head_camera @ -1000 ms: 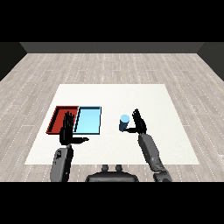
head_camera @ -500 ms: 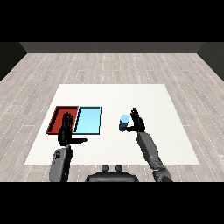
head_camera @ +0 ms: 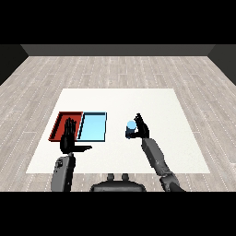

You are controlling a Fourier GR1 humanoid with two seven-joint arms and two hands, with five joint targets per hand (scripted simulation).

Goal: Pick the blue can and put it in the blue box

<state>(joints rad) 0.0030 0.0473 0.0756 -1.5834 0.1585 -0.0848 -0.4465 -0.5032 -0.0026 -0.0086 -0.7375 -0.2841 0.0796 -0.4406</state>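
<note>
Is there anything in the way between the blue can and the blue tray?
No, nothing visible stands between them. The blue can is beside the right hand, just right of the light blue tray, with only bare white table in the gap. The left hand is over the red tray, off that path.

- Left hand [head_camera: 68, 140] up flat, fingers straight, thumb out to the side.
- Right hand [head_camera: 141, 130] open beside the can [head_camera: 131, 129], forearm slanting up.
</note>
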